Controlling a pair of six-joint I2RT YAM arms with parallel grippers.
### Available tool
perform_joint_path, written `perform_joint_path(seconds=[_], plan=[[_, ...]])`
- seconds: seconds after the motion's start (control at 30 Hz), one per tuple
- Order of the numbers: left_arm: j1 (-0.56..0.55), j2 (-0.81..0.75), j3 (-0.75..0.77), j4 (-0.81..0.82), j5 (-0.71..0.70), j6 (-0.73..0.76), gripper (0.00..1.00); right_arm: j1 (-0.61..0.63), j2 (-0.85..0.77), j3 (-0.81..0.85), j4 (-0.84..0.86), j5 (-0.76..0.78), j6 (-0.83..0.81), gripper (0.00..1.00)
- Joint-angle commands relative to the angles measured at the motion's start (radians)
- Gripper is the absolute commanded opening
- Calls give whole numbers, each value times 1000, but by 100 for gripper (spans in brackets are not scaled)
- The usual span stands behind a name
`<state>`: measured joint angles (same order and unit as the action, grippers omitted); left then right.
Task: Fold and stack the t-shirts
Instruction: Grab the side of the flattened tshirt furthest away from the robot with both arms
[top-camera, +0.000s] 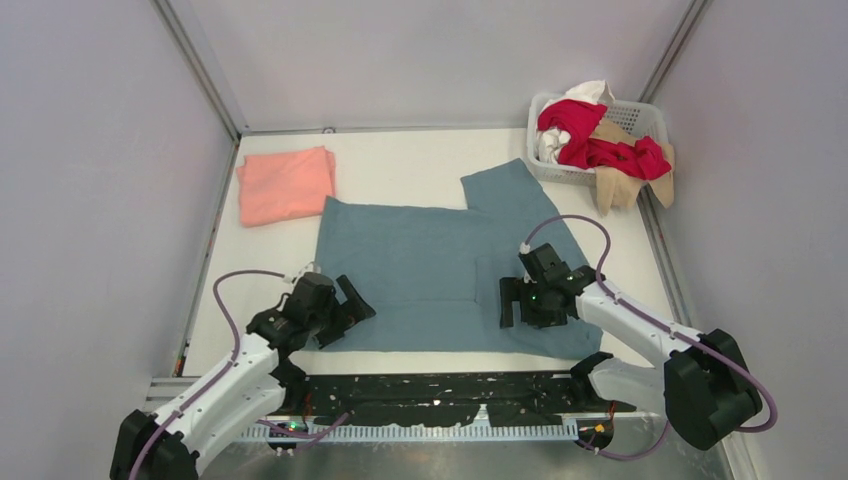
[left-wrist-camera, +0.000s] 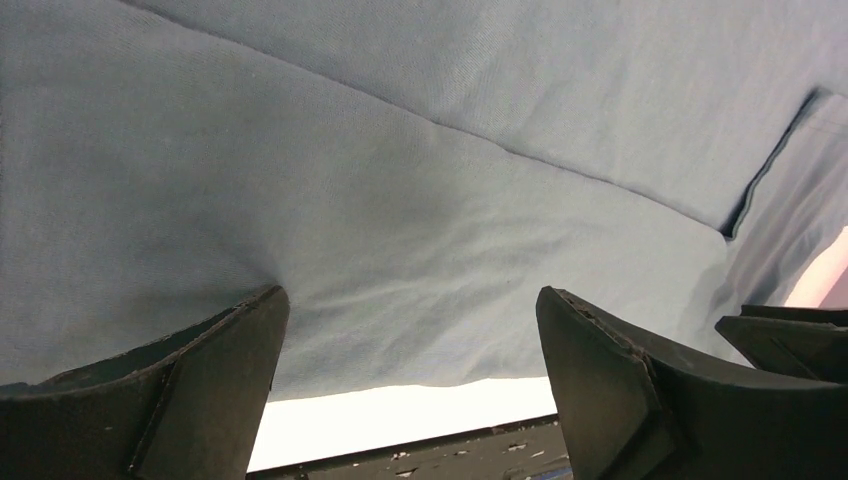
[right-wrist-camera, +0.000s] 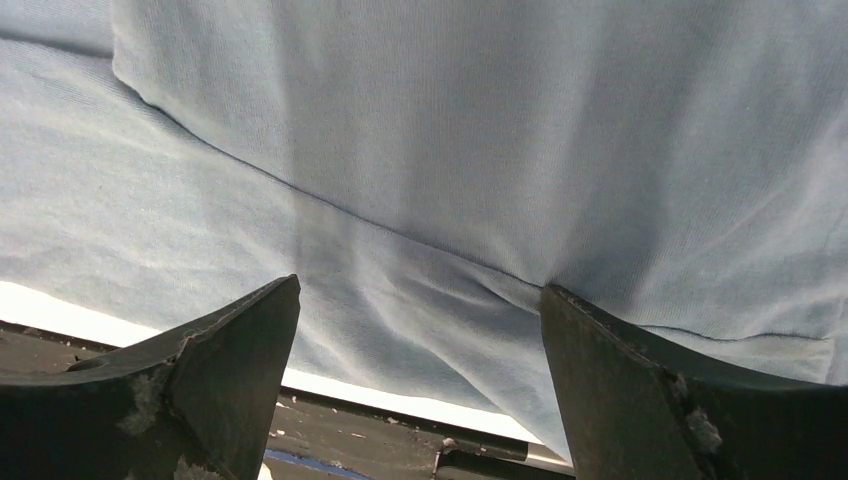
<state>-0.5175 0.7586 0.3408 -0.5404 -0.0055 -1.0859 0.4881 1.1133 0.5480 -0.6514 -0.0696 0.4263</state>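
The large blue-grey t-shirt (top-camera: 420, 265) is spread flat across the middle of the table (top-camera: 400, 155), with one sleeve pointing toward the far right and a folded-over layer seen on its right half. The left gripper (top-camera: 345, 313) is held over the shirt's near left corner. In the left wrist view its fingers (left-wrist-camera: 235, 345) are seen spread wide apart with only flat cloth between them — nothing is gripped. The right gripper (top-camera: 514, 300) is placed over the near right part of the shirt, close to the hem. Its fingers (right-wrist-camera: 245, 335) are likewise parted, and no cloth is pinched.

The salmon-pink t-shirt (top-camera: 286, 185) is laid folded at the far left, at the blue one's far left corner. A red shirt (top-camera: 585, 135), a white shirt (top-camera: 590, 92) and a tan shirt (top-camera: 622, 182) are heaped in the white lattice basket (top-camera: 648, 112) at the far right — the tan one is draped over its rim.
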Motion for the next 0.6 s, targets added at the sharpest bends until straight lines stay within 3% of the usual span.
perform_joint_path(seconds=[0.0,0.3,0.33,0.4,0.57], plan=[[-15,-24,-86,-262,73,-37,100,-1,-3,33,-31,18,16,95],[-19,-89,-76,-319,45,-71,100,-1,-55,3,-91,8,73,95],[-19,-87,-73,-324,44,-70,100,-1,-187,5,-88,11,74,95],[-21,-85,-57,-351,35,-65,100,-2,-68,19,-90,24,70,95],[-21,-112,36,-411,-50,-28,99,0,-72,113,-87,172,22,95]])
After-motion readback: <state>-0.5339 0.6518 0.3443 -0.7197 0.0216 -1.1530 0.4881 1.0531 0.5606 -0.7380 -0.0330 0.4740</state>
